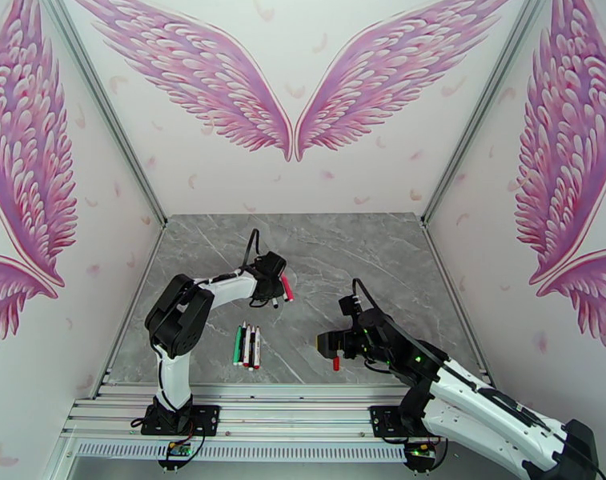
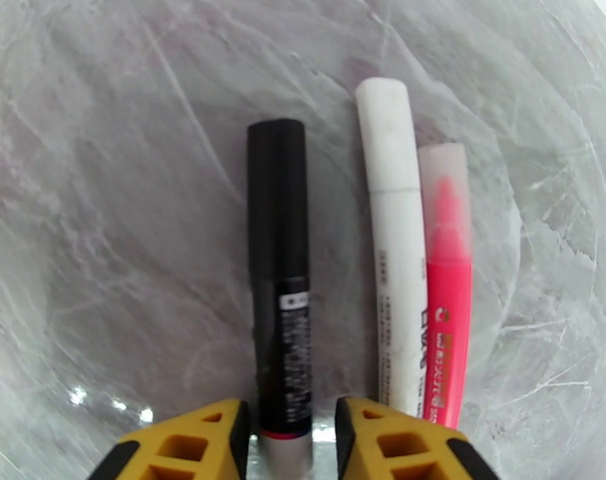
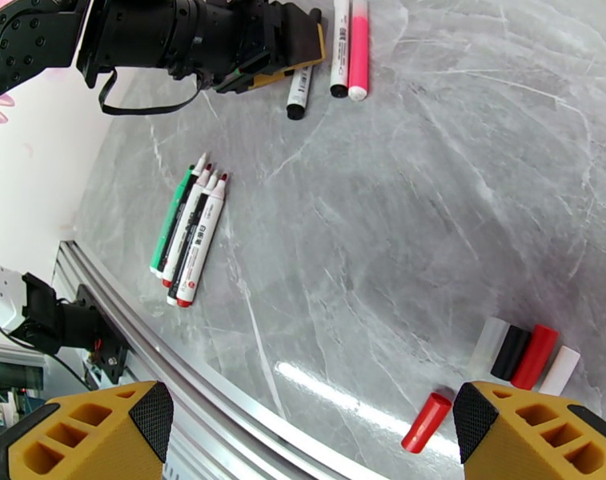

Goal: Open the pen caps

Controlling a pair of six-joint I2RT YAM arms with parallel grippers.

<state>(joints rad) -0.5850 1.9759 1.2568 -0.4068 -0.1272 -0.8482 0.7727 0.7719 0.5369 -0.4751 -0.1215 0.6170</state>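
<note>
Three capped pens lie side by side under my left gripper point(image 2: 290, 430): a black pen point(image 2: 278, 274), a white pen point(image 2: 397, 234) and a pink pen point(image 2: 447, 274). The left fingers point(image 2: 214, 442) stand open, straddling the black pen's middle with a small gap on each side. From above, the left gripper point(image 1: 275, 288) sits over these pens beside the pink pen point(image 1: 287, 288). My right gripper point(image 3: 307, 418) is wide open above a loose red cap point(image 3: 427, 422). Several removed caps point(image 3: 523, 354), whitish, black, red and white, lie in a row beside it.
Several uncapped pens point(image 3: 186, 234) lie parallel near the table's front edge, also seen from above as the pen row point(image 1: 248, 346). The red cap point(image 1: 335, 363) lies just in front of the right gripper point(image 1: 328, 343). An aluminium rail point(image 1: 286, 410) borders the near edge.
</note>
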